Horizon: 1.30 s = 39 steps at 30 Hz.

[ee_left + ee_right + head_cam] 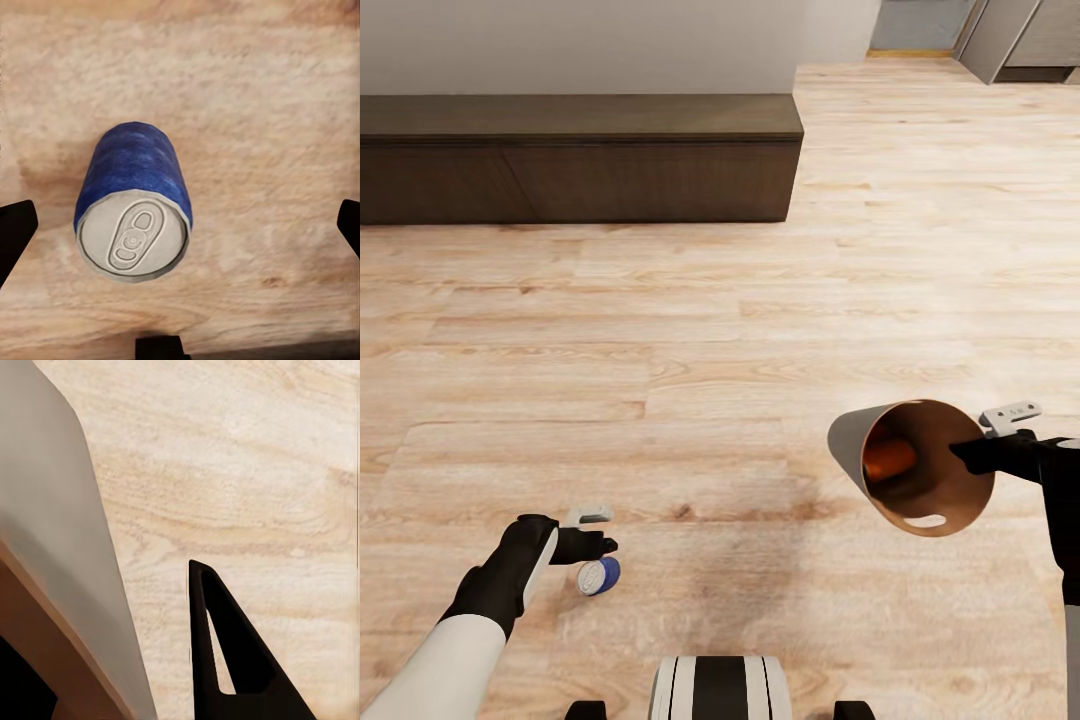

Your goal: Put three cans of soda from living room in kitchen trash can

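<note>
Left gripper (180, 225) spread, blue can (135, 202) between fingers

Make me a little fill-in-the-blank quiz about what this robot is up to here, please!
1. The can standing on the floor below the left gripper is dark ____.
2. Inside the bin held at its rim by the right gripper lies an ____ can.
3. The blue can stands on its ____.
4. The left gripper's jaws stand ____.

Missing words: blue; orange; base; open
</note>
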{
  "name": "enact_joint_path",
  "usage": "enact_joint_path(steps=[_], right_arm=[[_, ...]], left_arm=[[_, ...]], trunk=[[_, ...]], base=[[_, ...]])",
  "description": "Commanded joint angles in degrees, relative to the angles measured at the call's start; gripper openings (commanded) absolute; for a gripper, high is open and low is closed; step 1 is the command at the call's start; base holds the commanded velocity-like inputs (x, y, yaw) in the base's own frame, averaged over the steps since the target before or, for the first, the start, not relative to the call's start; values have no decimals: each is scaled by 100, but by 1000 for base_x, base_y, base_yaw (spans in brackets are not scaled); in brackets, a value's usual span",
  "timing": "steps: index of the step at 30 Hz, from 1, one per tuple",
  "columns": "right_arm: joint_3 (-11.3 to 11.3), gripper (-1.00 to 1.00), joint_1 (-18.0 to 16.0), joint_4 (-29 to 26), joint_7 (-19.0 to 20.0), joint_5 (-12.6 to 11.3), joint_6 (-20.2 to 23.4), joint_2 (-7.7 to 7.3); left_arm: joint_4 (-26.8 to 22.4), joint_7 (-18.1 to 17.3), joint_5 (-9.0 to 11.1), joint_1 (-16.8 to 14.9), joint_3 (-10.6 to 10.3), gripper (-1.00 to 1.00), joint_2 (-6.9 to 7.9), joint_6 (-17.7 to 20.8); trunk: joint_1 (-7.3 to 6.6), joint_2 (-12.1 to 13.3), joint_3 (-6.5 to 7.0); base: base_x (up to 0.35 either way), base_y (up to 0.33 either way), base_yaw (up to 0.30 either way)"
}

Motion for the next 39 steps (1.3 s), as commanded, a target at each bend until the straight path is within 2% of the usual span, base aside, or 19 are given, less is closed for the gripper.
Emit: enact_joint_path(steps=[1, 20, 32, 39], right_arm=[[6, -100, 0, 0, 41, -69, 29, 1], [51, -100, -2, 0, 32, -69, 30, -4], [49, -100, -3, -8, 32, -57, 38, -21], [55, -100, -3, -8, 32, -55, 39, -12]], left_arm=[[-1, 2, 0, 0, 0, 100, 1, 0], [-1, -4, 0, 0, 0, 100, 0, -23], [-1, -10, 0, 0, 0, 100, -2, 4], [-47, -12, 0, 0, 0, 100, -2, 7]], trunk=[[0, 0, 0], [0, 0, 0], [263, -481, -217], [263, -481, -229]], base=[[0, -7, 0], [0, 34, 0], [0, 1, 0], [0, 0, 0]])
